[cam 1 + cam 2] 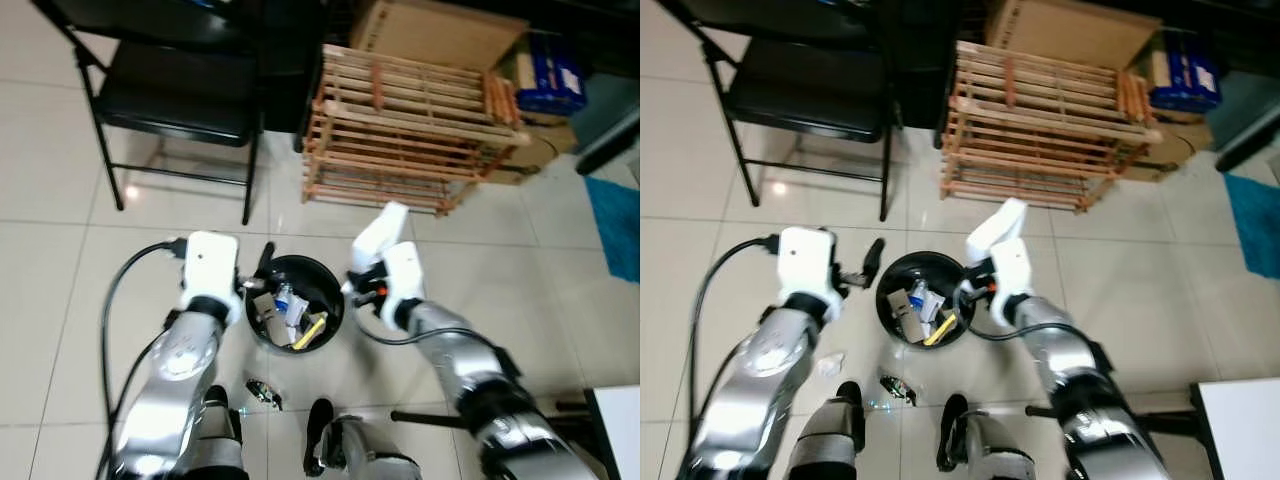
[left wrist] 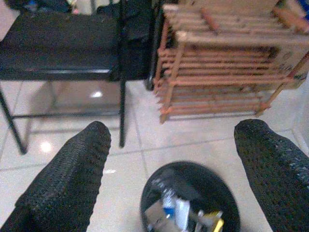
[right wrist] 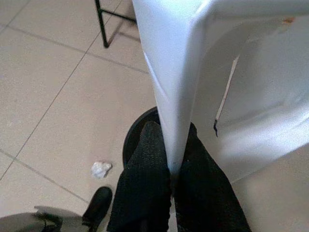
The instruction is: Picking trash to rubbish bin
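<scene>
A black round rubbish bin (image 1: pixel 330 278) stands on the tiled floor in front of me, with several pieces of trash inside. My right gripper (image 3: pixel 171 130) is shut on a white carton (image 1: pixel 380 235) and holds it just beyond the bin's right rim. My left gripper (image 2: pixel 174 130) hovers open by the bin's left rim, fingers (image 1: pixel 872 256) wide apart and empty, with the bin (image 2: pixel 190 203) showing between them. A crumpled white paper (image 1: pixel 830 363) and a dark wrapper (image 1: pixel 265 393) lie on the floor near my feet.
A black folding chair (image 1: pixel 170 90) stands at the back left and a wooden slatted rack (image 1: pixel 410 125) behind the bin. Cardboard boxes (image 1: pixel 440 30) sit behind the rack. A blue mat (image 1: pixel 615 220) lies at the right edge, and a white surface (image 1: pixel 615 430) fills the bottom right corner.
</scene>
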`<state>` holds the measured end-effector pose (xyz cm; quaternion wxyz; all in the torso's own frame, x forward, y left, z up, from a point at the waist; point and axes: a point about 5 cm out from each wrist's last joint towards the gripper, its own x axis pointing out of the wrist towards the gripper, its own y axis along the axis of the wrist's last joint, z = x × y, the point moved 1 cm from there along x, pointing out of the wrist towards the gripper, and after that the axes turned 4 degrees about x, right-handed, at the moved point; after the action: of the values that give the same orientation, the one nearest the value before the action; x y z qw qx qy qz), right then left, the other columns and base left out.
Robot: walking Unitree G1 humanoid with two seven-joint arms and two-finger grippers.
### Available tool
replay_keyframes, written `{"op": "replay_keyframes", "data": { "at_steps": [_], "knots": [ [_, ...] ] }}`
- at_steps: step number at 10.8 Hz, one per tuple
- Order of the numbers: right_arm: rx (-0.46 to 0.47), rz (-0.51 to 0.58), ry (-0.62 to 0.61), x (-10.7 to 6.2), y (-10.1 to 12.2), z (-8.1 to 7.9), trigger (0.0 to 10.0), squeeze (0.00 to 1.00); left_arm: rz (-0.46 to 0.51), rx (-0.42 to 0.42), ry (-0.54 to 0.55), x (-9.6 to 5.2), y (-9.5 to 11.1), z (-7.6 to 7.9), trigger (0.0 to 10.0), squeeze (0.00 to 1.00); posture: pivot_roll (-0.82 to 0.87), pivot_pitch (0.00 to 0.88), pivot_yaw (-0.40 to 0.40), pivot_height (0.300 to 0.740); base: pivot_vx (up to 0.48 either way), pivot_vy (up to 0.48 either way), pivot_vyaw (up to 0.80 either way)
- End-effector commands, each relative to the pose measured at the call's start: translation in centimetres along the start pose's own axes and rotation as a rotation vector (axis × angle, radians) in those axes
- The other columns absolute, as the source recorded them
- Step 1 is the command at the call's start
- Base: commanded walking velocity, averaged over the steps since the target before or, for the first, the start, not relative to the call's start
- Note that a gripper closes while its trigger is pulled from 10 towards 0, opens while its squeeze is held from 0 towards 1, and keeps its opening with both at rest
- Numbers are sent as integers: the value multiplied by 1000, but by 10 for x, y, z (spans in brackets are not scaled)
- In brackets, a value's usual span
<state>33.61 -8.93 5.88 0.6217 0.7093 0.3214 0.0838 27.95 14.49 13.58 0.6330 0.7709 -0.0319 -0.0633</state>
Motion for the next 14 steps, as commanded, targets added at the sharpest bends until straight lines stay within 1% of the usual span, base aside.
{"op": "replay_keyframes", "data": {
  "at_steps": [1,2,4,7,9,11,14],
  "knots": [
    [12,-36,-17,-4,-16,5,10000,0,-44,-4,0,-6,-6,0,10000,0,488,357,-228,740,0,0,0],
    [-5,-42,8,-1,-19,0,10000,0,-60,0,7,-9,-6,-2,10000,0,508,360,-229,740,0,0,800],
    [-13,-46,9,0,-24,-1,10000,0,-76,-1,2,-12,-6,0,10000,0,502,356,-227,740,0,0,800],
    [-1,-31,-58,-6,-28,11,10000,0,-94,3,-18,-10,-8,1,10000,0,483,359,-224,740,0,0,0],
    [4,-21,-75,-7,-30,13,10000,0,-102,3,-21,-12,-9,1,10000,0,486,369,-223,740,0,0,0],
    [14,-28,-79,-6,-34,9,10000,0,-118,2,-19,-14,-12,0,10000,0,495,385,-228,740,0,0,0],
    [53,-58,-59,3,-37,-5,10000,0,-130,2,-8,-20,-13,-1,10000,0,520,413,-241,740,0,0,0]
  ]
}}
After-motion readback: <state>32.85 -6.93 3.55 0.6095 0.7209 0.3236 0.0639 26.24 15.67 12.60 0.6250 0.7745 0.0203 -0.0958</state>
